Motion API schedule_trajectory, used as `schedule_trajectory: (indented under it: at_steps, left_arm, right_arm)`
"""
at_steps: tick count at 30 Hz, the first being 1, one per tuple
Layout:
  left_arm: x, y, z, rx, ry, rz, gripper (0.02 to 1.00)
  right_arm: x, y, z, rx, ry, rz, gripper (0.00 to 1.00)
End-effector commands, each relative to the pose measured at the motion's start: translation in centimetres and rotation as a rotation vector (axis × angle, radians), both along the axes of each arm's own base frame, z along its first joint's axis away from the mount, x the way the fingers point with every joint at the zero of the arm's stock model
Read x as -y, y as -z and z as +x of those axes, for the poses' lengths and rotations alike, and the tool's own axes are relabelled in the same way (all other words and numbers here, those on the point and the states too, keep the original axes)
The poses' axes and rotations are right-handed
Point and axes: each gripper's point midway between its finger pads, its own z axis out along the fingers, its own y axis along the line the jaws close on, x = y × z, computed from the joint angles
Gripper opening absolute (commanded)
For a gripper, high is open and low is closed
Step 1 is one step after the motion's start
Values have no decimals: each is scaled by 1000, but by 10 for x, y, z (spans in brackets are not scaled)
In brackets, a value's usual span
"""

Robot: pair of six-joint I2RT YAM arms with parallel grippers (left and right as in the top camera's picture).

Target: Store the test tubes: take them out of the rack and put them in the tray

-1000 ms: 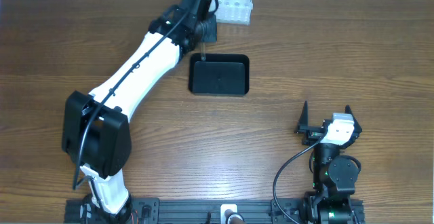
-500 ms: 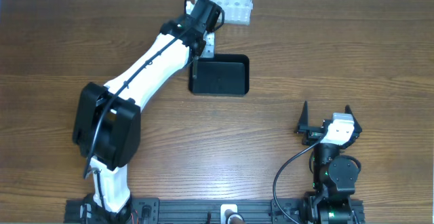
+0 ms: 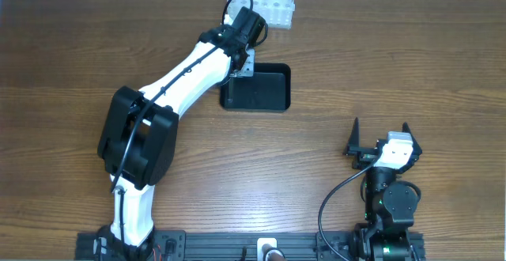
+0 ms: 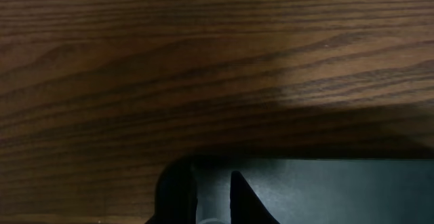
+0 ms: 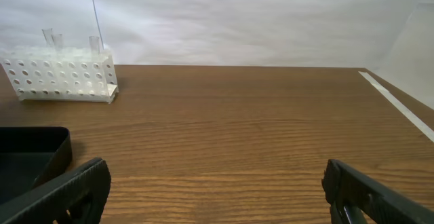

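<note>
Currently three test tubes [image 5: 95, 45] stand in the rack [image 5: 61, 80] near the tray [image 3: 265, 95].

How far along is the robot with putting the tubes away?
Just starting. No tubes show in the black tray yet. The left gripper is at the tray's edge; I cannot tell if it carries one. At least three test tubes stand in the rack, waiting.

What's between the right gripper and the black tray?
Only bare table lies between the right gripper and the tray, shown in the top view.
</note>
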Motion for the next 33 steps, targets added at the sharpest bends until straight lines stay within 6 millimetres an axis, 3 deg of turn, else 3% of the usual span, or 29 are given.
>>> schedule_trajectory:
  at_steps: [1, 8, 16, 22, 28, 33]
  left_arm:
    - [3, 7, -2, -15, -11, -10, 66]
    - [4, 23, -5, -51, -7, -6, 80]
    - [3, 25, -5, -54, -7, -3, 132]
    - [5, 20, -3, -37, -5, -14, 248]
    - [4, -6, 2, 18, -10, -27, 308]
    - [-2, -59, 19, 178, -42, -30, 321]
  right_arm:
    - [1, 3, 0, -2, 2, 3, 991]
    - [1, 3, 0, -2, 1, 3, 991]
    - [1, 3, 0, -2, 2, 3, 993]
    - [1, 3, 0, -2, 2, 3, 993]
    - [1, 3, 0, -2, 1, 3, 991]
    - [1, 3, 0, -2, 1, 3, 993]
